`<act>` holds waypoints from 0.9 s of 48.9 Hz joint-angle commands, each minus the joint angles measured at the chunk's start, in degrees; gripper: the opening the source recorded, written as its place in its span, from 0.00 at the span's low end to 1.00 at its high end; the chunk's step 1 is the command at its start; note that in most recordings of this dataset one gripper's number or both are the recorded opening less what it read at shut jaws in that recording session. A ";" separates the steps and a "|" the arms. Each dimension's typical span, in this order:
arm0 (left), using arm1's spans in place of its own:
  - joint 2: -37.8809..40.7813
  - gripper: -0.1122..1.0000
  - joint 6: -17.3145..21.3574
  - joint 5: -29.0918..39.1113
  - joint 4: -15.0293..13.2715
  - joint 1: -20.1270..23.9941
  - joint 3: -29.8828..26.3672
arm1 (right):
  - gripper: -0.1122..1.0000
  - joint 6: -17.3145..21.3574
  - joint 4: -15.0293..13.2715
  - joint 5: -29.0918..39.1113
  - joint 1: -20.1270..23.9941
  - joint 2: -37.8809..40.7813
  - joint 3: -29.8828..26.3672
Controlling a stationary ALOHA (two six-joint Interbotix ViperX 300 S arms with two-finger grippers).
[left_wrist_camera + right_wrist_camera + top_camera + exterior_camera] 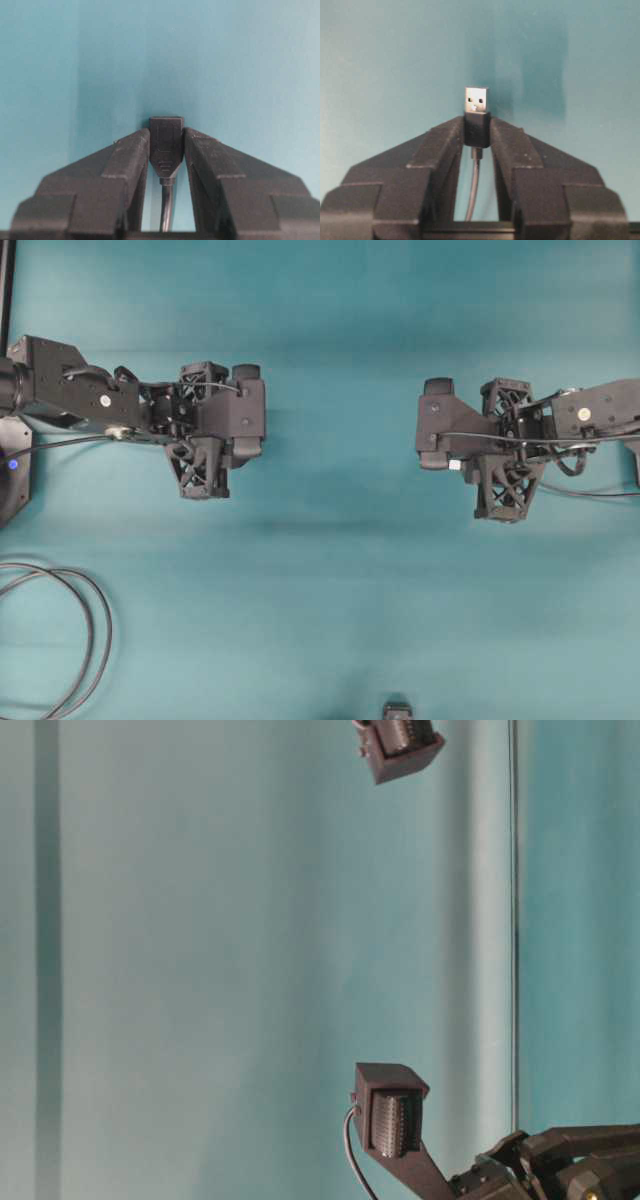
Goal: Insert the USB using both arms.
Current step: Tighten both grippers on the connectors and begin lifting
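Pinching the black collar of the USB [476,114], the fingers [512,145] of the right gripper [477,131] press in from both sides, so the silver metal shell juts out clear beyond the fingertips and its thin cable runs back down the gap between them. The plug is small and looks light, with a stiff metal tip that should not bend. Its smooth, narrow collar, though, gives the pads little to bear on, so it could twist or slip backward when pushed, and the collar where it is now gripped looks like the right place to hold.

Across from it, the fingers [132,155] of the left gripper [166,150] are pinching the all-black socket [166,142] at its sides; its open mouth sits just past the fingertips, and its cable trails back between them. The socket body seems rigid too, while both cables are limp and offer no support.

In the overhead view the left gripper [246,410] and the right gripper [436,425] face each other, well apart above the teal counter [330,590], each arm stretched roughly level toward the middle, the right one a little lower in the picture than the left. Besides the arms, a looped dark cable [60,640] lies on the counter at the lower left of the picture. Judging by the gap, plug and socket are not yet brought together, and lining them up squarely will matter most.
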 commanded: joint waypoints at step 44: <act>-18.54 0.32 -10.28 25.84 -4.48 -2.11 -8.53 | 0.29 0.26 -21.53 11.25 1.41 -12.57 -7.91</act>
